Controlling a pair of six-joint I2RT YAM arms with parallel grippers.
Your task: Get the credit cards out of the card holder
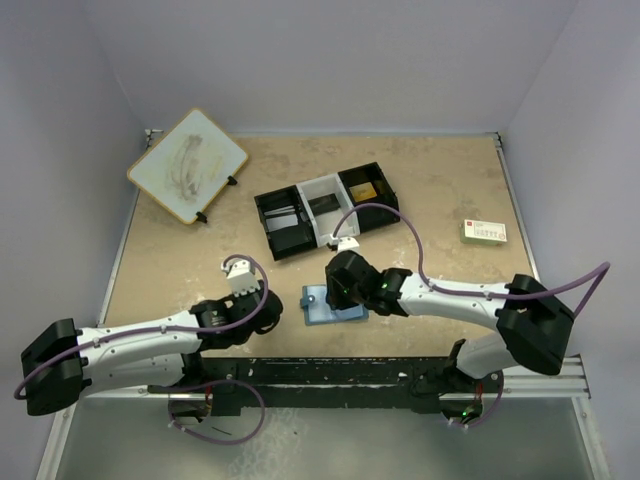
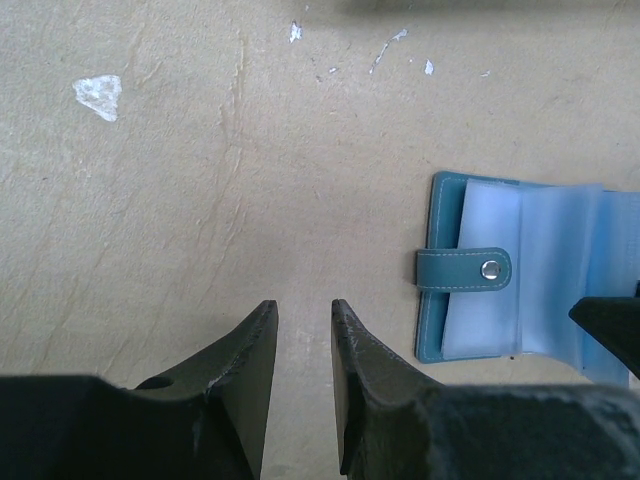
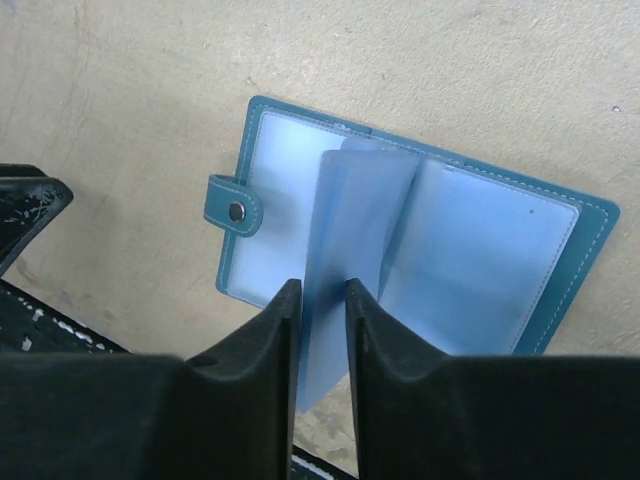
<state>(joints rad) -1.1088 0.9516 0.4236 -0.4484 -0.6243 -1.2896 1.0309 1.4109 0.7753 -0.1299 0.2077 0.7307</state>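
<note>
Care: right gripper (image 3: 320,292) is closing on 1 translucent pale-blue sleeve (image 3: 355,215) of the open flat blue card holder (image 3: 500,262); the narrow, empty left gripper (image 2: 305,312) should pin its cover.

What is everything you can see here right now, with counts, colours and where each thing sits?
card holder: one, blue, lying open, near middle of the table
tray: one, black with a white middle compartment, beyond the card holder
board: one, white with a wooden frame, far left corner
card: one, white with green and red print, right side
table: one, tan
left fingers: two, black, apart over bare table, beside the card holder
right fingers: two, black, either side of a raised pale blue sleeve of the card holder; grip unclear
</note>
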